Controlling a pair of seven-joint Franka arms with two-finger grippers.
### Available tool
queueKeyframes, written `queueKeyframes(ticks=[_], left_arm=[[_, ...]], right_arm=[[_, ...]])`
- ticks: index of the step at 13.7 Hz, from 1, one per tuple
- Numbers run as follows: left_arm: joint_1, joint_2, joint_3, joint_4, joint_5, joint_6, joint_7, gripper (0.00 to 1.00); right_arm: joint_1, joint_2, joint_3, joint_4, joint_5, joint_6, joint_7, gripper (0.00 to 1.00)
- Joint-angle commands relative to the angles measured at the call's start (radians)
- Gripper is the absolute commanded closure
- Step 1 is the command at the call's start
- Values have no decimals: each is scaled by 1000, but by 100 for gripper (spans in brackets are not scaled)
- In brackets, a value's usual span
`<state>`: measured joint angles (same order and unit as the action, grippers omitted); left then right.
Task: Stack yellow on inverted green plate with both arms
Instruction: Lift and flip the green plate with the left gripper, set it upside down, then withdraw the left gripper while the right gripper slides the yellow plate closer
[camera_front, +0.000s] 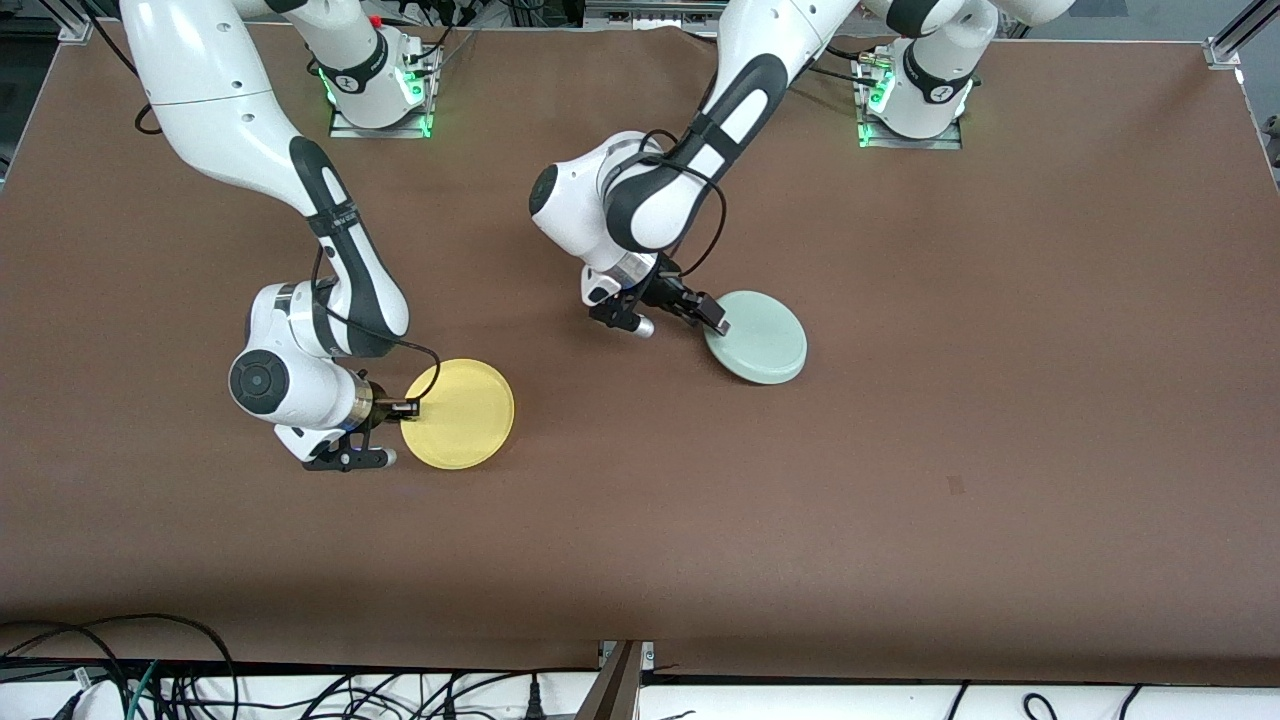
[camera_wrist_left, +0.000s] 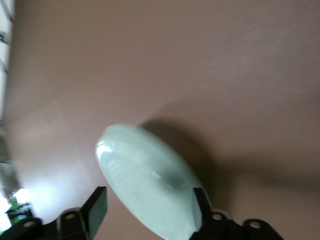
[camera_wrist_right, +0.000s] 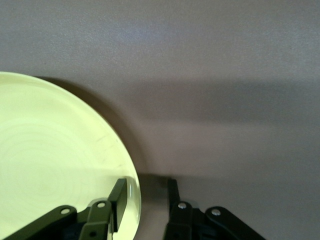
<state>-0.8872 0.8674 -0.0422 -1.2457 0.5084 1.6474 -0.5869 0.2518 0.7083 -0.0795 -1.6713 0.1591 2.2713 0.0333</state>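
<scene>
The yellow plate (camera_front: 458, 414) lies rim up on the table toward the right arm's end. My right gripper (camera_front: 408, 408) is low at its rim. In the right wrist view the gripper (camera_wrist_right: 145, 197) is open and straddles the yellow plate's (camera_wrist_right: 55, 165) rim, with one finger inside the rim and the other outside it, apart from it. The pale green plate (camera_front: 757, 336) lies near the table's middle, apparently base up. My left gripper (camera_front: 698, 310) is at its edge. In the left wrist view it (camera_wrist_left: 148, 207) is wide open with the green plate (camera_wrist_left: 145, 175) between its fingers.
The brown table (camera_front: 900, 480) stretches bare around both plates. The two plates lie well apart, the yellow one nearer the front camera. Cables run along the table's front edge (camera_front: 300, 690).
</scene>
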Motion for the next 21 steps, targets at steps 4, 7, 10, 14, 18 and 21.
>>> queueKeyframes(ticks=[4,7,10,14,18,21], left_arm=[[186,-42,-12,121,-375,43,-2,0],[341,-135,-12,101,-421,20,7,0],[456,-211,-2,103,-406,-53,13,0],[603,-307,-7,101,-421,-144,160,0],[729,-441,-10,86,-429,-253,338,0],[810,-565,-12,-23,-430,-267,494,0]], right_arm=[[-6,-26,4,-5,19,-33,-12,100],[-11,-46,4,39,34,-88,-10,100],[-3,-36,4,149,137,-186,0,100],[73,-24,87,206,178,-177,195,100],[281,65,98,312,178,-83,515,100],[441,97,98,311,178,31,699,100]])
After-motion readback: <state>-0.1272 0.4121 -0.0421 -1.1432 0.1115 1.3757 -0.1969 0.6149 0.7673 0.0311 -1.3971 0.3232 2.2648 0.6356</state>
